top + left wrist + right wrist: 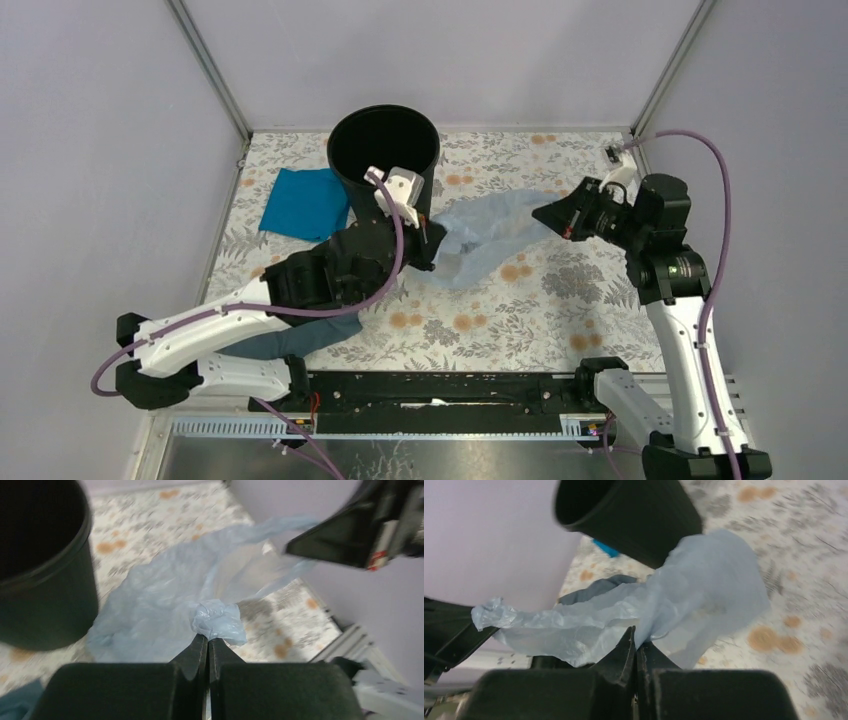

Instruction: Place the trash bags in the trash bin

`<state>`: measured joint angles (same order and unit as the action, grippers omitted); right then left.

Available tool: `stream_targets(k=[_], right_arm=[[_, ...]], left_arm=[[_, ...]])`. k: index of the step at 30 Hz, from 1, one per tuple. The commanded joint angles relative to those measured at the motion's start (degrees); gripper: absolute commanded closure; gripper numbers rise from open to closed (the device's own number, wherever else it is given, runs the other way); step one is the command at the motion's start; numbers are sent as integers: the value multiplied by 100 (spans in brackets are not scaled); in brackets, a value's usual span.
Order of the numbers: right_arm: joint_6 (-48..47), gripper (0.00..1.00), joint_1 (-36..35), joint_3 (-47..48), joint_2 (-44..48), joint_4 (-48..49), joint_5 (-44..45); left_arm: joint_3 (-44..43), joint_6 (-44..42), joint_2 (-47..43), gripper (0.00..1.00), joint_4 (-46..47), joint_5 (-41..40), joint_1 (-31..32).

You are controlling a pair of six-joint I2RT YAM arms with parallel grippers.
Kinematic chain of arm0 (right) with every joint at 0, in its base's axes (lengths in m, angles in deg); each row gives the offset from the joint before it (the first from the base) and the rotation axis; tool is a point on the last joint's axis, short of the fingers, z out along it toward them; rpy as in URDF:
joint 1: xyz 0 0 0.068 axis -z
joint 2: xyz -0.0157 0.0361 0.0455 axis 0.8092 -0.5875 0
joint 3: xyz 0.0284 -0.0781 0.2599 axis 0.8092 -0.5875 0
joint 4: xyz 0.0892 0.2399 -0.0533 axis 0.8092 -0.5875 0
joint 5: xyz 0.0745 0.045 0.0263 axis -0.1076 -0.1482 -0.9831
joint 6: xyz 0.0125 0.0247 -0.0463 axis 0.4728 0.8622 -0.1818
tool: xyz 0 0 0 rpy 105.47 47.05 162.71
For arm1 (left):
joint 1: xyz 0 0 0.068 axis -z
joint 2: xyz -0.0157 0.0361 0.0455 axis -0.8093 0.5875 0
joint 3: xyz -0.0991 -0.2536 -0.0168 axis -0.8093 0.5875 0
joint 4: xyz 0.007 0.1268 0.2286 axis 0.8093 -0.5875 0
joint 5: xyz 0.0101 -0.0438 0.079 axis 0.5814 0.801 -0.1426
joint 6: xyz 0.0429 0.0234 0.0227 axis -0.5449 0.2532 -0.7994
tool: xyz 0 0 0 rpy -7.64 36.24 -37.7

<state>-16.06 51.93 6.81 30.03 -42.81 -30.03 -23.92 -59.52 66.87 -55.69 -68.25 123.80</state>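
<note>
a pale blue trash bag stretches between left fingers [198, 652] and right fingers [626, 650], both clamped on it.

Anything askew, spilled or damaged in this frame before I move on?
Nothing spilled or damaged. The trash bin stands upright; the trash bag is stretched between the left gripper and right gripper, both shut on it. The only untidy thing: a grey-blue cloth lying rumpled under the left arm.

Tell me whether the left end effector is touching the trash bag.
Touching. The left wrist view shows the left end effector shut on the trash bag.
</note>
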Motion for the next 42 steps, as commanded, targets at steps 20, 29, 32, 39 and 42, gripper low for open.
stream_targets(k=[20,29,32,39,42], right_arm=[[-206,84,-3432,1356,-1385,637,1353],[49,67,-3430,586,-978,2360,226],[-21,40,-3430,374,-906,2693,236],[-515,11,-3470,293,-1209,3266,-27],[-1030,7,-3550,259,-1191,3118,216]], left_arm=[[-334,127,-69,100,703,-1261,324],[-310,472,-109,100,757,-361,-198],[-421,592,-17,100,691,-162,-283],[-581,652,135,100,709,166,-372],[-716,686,246,100,607,266,-415]])
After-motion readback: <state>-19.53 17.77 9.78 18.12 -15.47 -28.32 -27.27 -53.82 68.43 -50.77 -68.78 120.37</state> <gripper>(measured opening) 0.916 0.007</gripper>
